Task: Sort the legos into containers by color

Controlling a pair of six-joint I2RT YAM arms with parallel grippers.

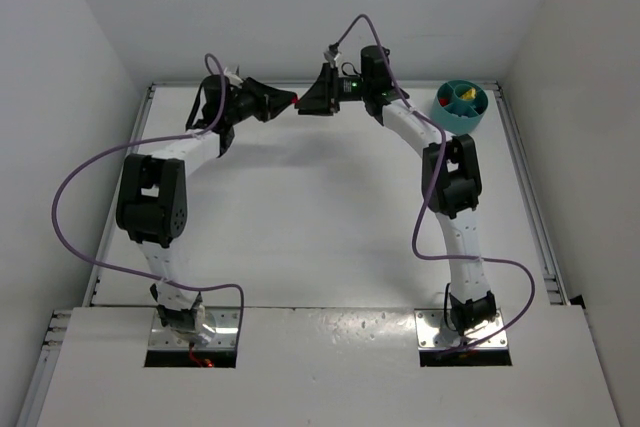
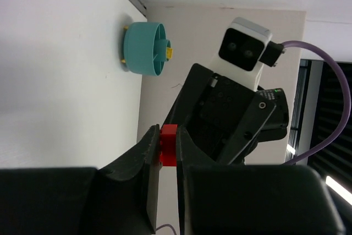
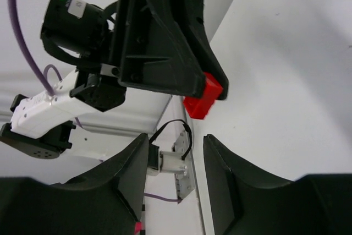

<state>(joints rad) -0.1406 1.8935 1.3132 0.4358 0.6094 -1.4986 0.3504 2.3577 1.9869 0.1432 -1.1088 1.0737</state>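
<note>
A red lego (image 2: 168,146) is pinched between the fingertips of my left gripper (image 2: 168,135), which is shut on it and held up in the air at the back of the table. In the top view that gripper (image 1: 290,101) meets my right gripper (image 1: 306,105) tip to tip, the red lego (image 1: 297,104) between them. The right gripper (image 3: 177,142) is open, its jaws apart just short of the red lego (image 3: 202,98). The teal tub (image 1: 460,107) stands at the back right with yellow legos (image 1: 465,96) in it. From the left wrist the tub (image 2: 144,48) shows on its side.
White walls close in the table on the left, back and right. A metal rail (image 1: 527,197) runs along the right edge. Purple cables (image 1: 75,207) loop off both arms.
</note>
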